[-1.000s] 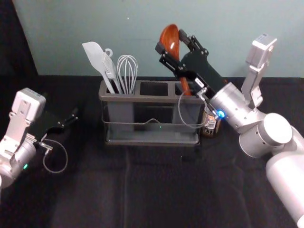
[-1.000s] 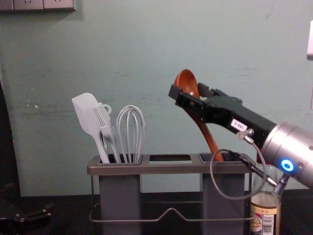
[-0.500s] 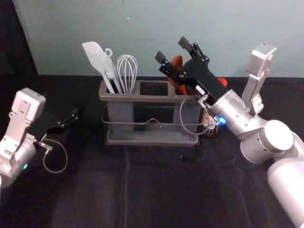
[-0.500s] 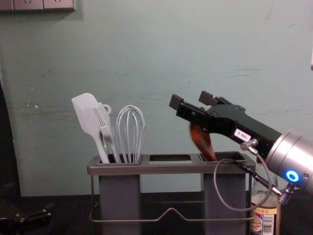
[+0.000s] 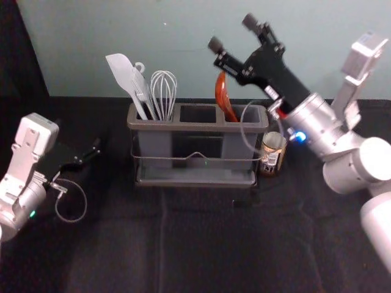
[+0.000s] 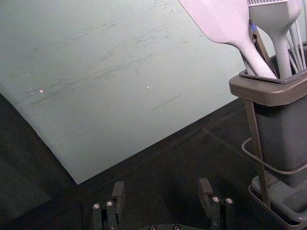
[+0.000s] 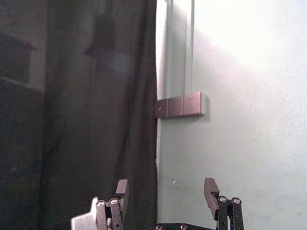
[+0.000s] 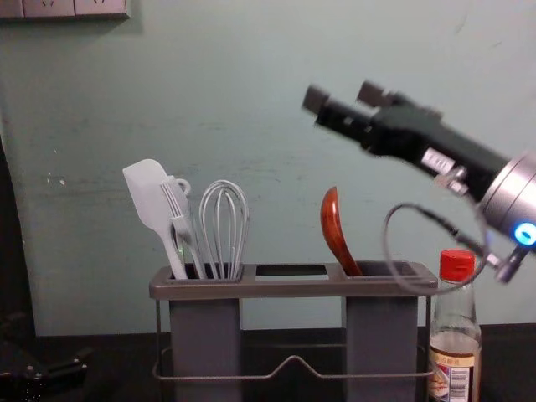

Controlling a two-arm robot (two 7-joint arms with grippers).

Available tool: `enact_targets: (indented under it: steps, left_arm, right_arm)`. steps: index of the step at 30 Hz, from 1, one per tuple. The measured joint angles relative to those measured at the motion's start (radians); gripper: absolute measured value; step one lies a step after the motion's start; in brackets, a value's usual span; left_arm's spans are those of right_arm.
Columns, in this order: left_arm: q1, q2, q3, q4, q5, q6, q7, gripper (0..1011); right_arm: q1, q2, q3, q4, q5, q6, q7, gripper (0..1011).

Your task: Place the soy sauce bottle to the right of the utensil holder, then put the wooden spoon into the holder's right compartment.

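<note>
My right gripper (image 5: 233, 33) is open above the holder's right end, its fingers apart and empty; the right wrist view also shows the gripper (image 7: 167, 194) spread. Below it the wooden spoon (image 5: 223, 96) leans in the right compartment of the utensil holder (image 5: 197, 127), bowl up, handle hidden inside; in the chest view the spoon (image 8: 334, 226) tilts left. Just right of the holder, the soy sauce bottle (image 8: 455, 337) stands upright with a red cap. My left gripper (image 5: 95, 153) is parked at the left; in its wrist view the gripper (image 6: 162, 196) is open and empty.
A white spatula (image 5: 125, 74), a brush (image 8: 181, 214) and a whisk (image 5: 164, 91) stand in the holder's left compartment. The middle opening (image 5: 198, 114) holds nothing visible. A wall rises behind the black-covered table (image 5: 201, 238).
The right gripper let go of the spoon, which dropped lower into the right compartment. The gripper then rose and moved right, uncovering more of the bottle. The left arm stayed still.
</note>
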Motion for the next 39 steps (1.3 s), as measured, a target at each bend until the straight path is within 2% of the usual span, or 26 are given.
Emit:
enact_targets:
  steps: [3, 11, 17, 24, 32, 35, 37, 38, 39]
  left_arm:
    - [0.000, 0.000, 0.000, 0.000, 0.000, 0.000, 0.000, 1000]
    - [0.000, 0.000, 0.000, 0.000, 0.000, 0.000, 0.000, 1000]
    - [0.000, 0.000, 0.000, 0.000, 0.000, 0.000, 0.000, 1000]
    - [0.000, 0.000, 0.000, 0.000, 0.000, 0.000, 0.000, 1000]
    - [0.000, 0.000, 0.000, 0.000, 0.000, 0.000, 0.000, 1000]
    - [0.000, 0.000, 0.000, 0.000, 0.000, 0.000, 0.000, 1000]
    - [0.000, 0.000, 0.000, 0.000, 0.000, 0.000, 0.000, 1000]
    - [0.000, 0.000, 0.000, 0.000, 0.000, 0.000, 0.000, 1000]
    - [0.000, 0.000, 0.000, 0.000, 0.000, 0.000, 0.000, 1000]
  right_arm:
    - [-0.003, 0.014, 0.012, -0.021, 0.003, 0.004, -0.008, 1003]
    - [-0.045, 0.082, 0.092, -0.087, 0.035, 0.005, -0.033, 1003]
    - [-0.080, 0.126, 0.146, -0.109, 0.033, 0.008, -0.063, 1003]
    - [-0.110, 0.170, 0.174, -0.108, -0.050, 0.055, -0.134, 1002]
    - [-0.117, 0.183, 0.176, -0.017, -0.135, 0.098, -0.178, 1003]
    - [-0.112, 0.182, 0.165, 0.028, -0.171, 0.138, -0.200, 1003]
    - [-0.109, 0.176, 0.153, 0.063, -0.208, 0.188, -0.229, 1003]
    - [-0.109, 0.176, 0.153, 0.063, -0.208, 0.188, -0.229, 1003]
    - [-0.108, 0.172, 0.148, 0.074, -0.223, 0.218, -0.245, 1003]
